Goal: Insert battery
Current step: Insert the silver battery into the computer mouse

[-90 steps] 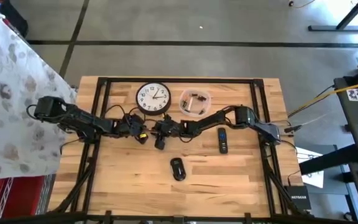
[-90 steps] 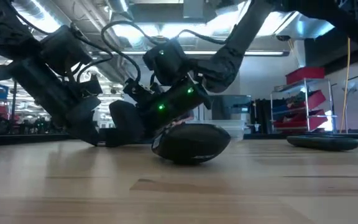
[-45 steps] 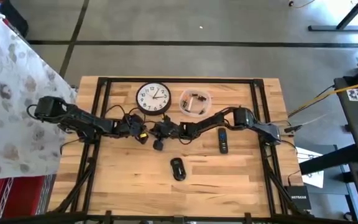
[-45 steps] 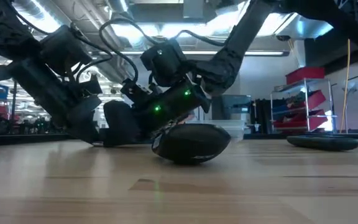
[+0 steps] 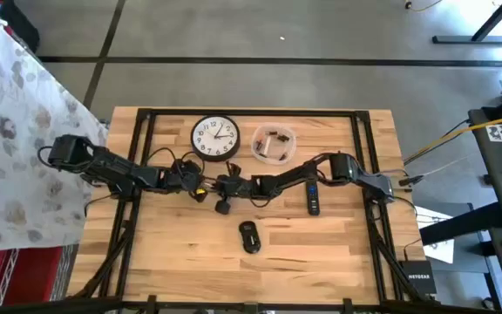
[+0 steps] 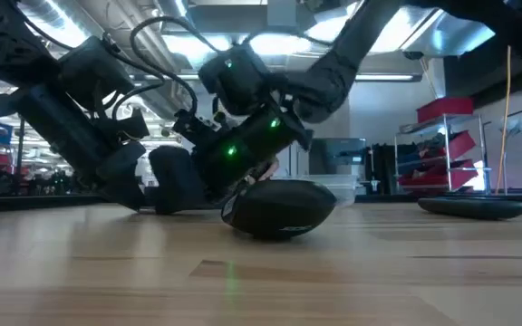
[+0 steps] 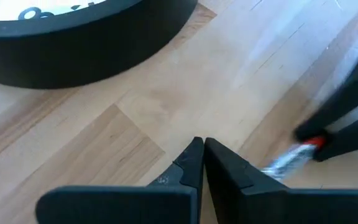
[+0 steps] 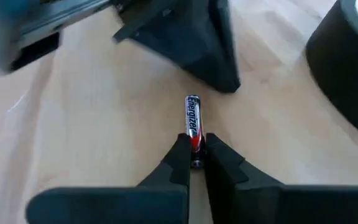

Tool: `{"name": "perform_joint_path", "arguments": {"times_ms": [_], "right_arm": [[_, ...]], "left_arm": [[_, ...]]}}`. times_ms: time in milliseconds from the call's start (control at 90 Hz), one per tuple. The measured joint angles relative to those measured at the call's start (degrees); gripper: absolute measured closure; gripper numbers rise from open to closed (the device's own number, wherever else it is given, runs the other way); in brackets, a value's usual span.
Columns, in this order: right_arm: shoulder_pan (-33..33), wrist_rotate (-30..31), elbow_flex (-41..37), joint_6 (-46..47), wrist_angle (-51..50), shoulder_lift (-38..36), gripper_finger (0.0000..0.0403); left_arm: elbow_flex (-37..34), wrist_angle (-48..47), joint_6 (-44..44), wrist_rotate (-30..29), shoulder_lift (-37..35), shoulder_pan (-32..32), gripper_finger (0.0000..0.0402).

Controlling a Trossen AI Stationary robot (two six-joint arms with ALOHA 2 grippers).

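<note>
Pinching the battery by its tail, the right claw sat low over the tabletop near the clock; the left claw, pressed together, faced it close.

A grey concrete floor surrounds the wooden table, with a floral cloth alongside.

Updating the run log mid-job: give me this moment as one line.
right gripper: shut on battery, near clock | left gripper: shut, empty, facing it | battery: not inserted
</note>
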Motion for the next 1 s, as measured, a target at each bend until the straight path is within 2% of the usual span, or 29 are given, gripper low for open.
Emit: {"name": "perform_joint_path", "arguments": {"times_ms": [122, 244, 444, 700, 822, 1000], "right_arm": [[-0.01, -3.63, 0.02, -0.06, -6.2, -1.81, 0.0383], [-0.09, -6.39, -0.01, -2.77, -6.33, -1.85, 0.0361], [0.05, -5.68, -0.04, -2.33, -6.25, -1.85, 0.036], [-1.01, -7.0, -0.11, -2.96, -6.73, -2.48, 0.0354], [-1.61, -6.0, -0.23, -4.48, -10.16, -4.22, 0.0323], [-2.02, 1.08, -0.47, -6.42, -18.97, -8.14, 0.0259]], "left_arm": [[-0.22, 2.22, 3.04, 1.78, 0.02, -1.6, 0.04], [-0.26, 6.05, 3.92, 3.61, 0.17, -3.32, 0.04], [-0.22, 8.35, 4.19, 9.77, 0.53, -3.32, 0.04], [-0.12, 14.81, 1.52, 9.23, 6.13, -4.49, 0.04], [-0.04, 18.63, 1.42, 9.1, 8.68, -5.51, 0.04], [0.09, 21.91, -0.41, 8.94, 11.48, -6.74, 0.04]]}}
